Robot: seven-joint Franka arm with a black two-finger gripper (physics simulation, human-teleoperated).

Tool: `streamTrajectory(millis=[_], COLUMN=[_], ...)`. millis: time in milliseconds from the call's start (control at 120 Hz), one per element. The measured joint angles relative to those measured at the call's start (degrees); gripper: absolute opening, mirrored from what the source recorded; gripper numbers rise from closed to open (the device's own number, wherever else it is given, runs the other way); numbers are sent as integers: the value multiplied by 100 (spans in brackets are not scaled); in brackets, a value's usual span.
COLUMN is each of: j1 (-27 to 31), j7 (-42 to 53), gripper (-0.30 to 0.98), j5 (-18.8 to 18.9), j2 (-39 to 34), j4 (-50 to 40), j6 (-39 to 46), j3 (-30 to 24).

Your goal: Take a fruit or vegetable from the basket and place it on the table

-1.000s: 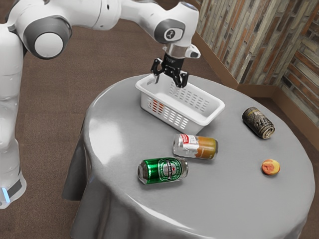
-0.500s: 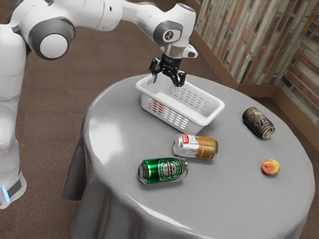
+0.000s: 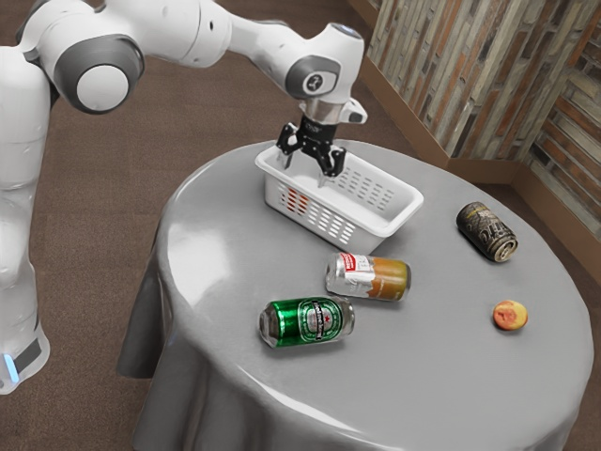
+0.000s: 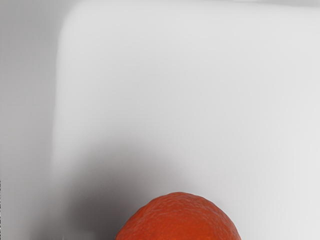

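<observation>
**Open gripper over the orange: straight down, then a centred squeeze**

The gripper (image 3: 305,172) is open, its two fingers spread apart within the rim of the basket (image 3: 379,229), toward the end at the exterior view's left. The orange (image 4: 180,217) lies inside the basket, under the hand; in the exterior view its colour shows through the slots of the long side wall.

The step in hand looks to be the reach down for the grasp. It calls for a slow, upright descent, with the fruit midway between the fingers and the tips passing its widest part before they close. Too shallow a grip would likely squirt the round fruit out downward. The finger nearer the short end wall needs watching, as it could scrape or push the basket. Closing should be even and gentle, then the lift straight up until clear of the rim.

As for direction, the visible part of the orange is a smooth dome with finely dimpled skin; no stem shows, and I can make out no long axis. Its turn about the vertical should matter little. The fingers stand apart roughly along the basket's length, which seems a workable line for closing.
</observation>
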Motion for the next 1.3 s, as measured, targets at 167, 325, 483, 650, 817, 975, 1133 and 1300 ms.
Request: streamTrajectory(millis=[167,325,483,650,817,975,1133,1300], j1=[8,-7,23,18,-2,-2,19,31], j7=[71,127,171,211,241,267,291,313], gripper=[69,69,69,69,69,69,68,66], j5=[-23,-73,-87,-91,-92,-92,-93,-88], j2=[7,35,119,139,132,131,131,132], j4=[-100,-166,-151,-209,-302,-361,-375,-355], j6=[120,221,302,438,535,576,592,605], j3=[0,0,-12,-12,-13,-11,-12,-10])
